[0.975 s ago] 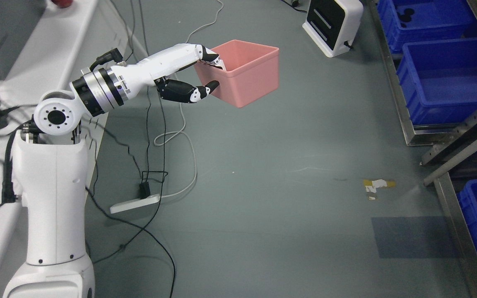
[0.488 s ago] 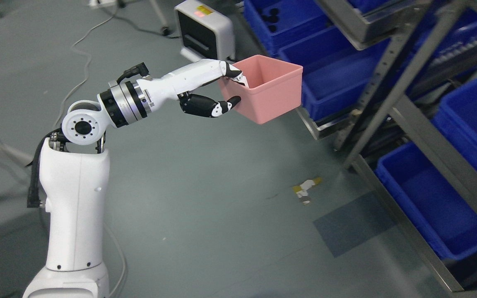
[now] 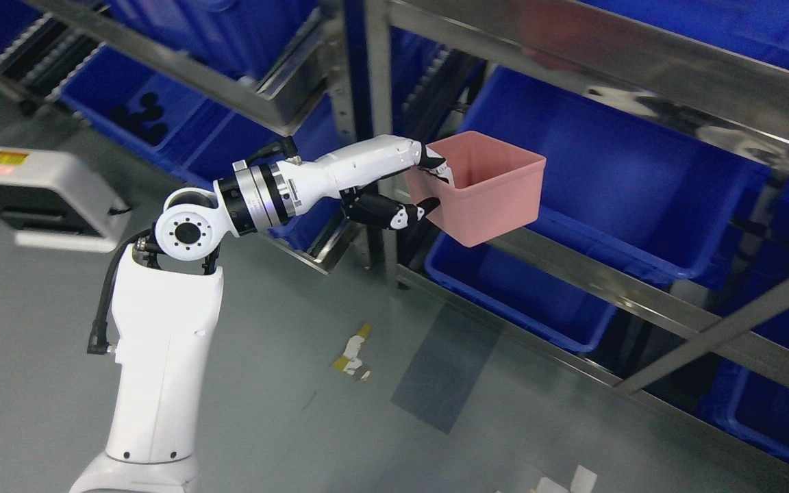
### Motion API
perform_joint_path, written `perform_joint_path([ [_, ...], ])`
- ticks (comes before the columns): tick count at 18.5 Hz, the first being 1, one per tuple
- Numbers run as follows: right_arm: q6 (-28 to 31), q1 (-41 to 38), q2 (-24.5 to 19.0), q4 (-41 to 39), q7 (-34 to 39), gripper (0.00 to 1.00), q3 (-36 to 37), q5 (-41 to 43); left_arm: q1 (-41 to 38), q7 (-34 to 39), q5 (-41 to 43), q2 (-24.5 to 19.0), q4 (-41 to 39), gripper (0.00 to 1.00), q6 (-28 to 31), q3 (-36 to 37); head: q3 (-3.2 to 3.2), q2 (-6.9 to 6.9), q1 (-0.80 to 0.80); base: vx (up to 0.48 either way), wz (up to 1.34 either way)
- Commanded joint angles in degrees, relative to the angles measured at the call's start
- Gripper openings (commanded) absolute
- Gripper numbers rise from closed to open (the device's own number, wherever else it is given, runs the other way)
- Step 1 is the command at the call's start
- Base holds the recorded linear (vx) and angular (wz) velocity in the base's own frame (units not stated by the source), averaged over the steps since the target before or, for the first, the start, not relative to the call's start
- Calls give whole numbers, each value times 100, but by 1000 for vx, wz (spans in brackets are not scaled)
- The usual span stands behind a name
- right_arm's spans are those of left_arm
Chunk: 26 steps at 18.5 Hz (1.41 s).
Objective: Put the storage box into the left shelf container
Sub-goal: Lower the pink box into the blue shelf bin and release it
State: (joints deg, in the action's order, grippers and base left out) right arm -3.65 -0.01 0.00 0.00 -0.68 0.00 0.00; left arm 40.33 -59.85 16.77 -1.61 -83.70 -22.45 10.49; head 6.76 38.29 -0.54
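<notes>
Here the left hand (image 3: 416, 188) grips the pink storage box (image 3: 487, 188) by its near wall: white fingers (image 3: 429, 159) hook over the rim into the box, and the dark thumb presses the outside of that wall from below. The hand is closed on the box, which hangs in the air with its open top upward and slightly tilted. The right arm is out of view.

The box sits in front of the metal shelf rack (image 3: 641, 65), about level with the big blue shelf container (image 3: 614, 185) on the middle tier, and overlaps that container's left part in the head view. Its far wall points toward the rack, so the hand lies on the side away from the shelf and the box leads. How deep the box already is past the shelf's front rail cannot be told from this single view.

A second bay stands further left, beyond an upright post, with another blue bin (image 3: 134, 113) holding dark round items. Which bin counts as the left container is a judgement; the nearer large one looks the likelier target. The coming move probably calls for pushing the box forward along the forearm's line, over the container's front lip, then lowering before the fingers release
</notes>
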Motion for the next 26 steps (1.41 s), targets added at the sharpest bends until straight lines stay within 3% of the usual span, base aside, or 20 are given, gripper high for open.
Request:
perform_joint_path([
  [1,-4,36,100,-100,-11,100,17,9,-489,26,316,61,37,3,-189,313,0,0,0,236,-997],
  [3,-4,36,100,-100,-3,100,17,9,-920,105,1000,61,177,3,-714,86,0,0,0,227,-903],
  [7,-4,36,100,-100,-3,100,17,9,-1123,465,1636,61,572,3,-989,-810,0,-1,0,179,-636],
  [12,-4,36,100,-100,-3,100,17,9,-685,668,1873,61,1310,4,-989,-1628,0,-1,0,127,-452],
  [15,-4,36,100,-100,-11,100,17,9,-290,755,2172,61,2188,5,-980,-1962,0,-1,0,92,-288],
  [19,-4,36,100,-100,-3,100,17,9,-122,870,2418,61,2709,12,-972,-1946,0,-1,0,65,-143],
  [20,-4,36,100,-100,-3,100,17,9,-122,861,2427,61,2762,20,-972,-1937,0,-2,0,33,-91],
  [23,-4,36,100,-100,-11,100,17,9,-130,879,2427,61,2868,59,-954,-1753,0,-2,0,23,-59],
  [24,-4,36,100,-100,-11,100,17,9,-130,905,2375,61,2868,67,-945,-1735,0,-2,0,8,-12],
  [26,-4,36,100,-100,-11,100,17,9,-165,1507,2060,61,2859,93,-936,-1578,0,-2,0,0,0],
])
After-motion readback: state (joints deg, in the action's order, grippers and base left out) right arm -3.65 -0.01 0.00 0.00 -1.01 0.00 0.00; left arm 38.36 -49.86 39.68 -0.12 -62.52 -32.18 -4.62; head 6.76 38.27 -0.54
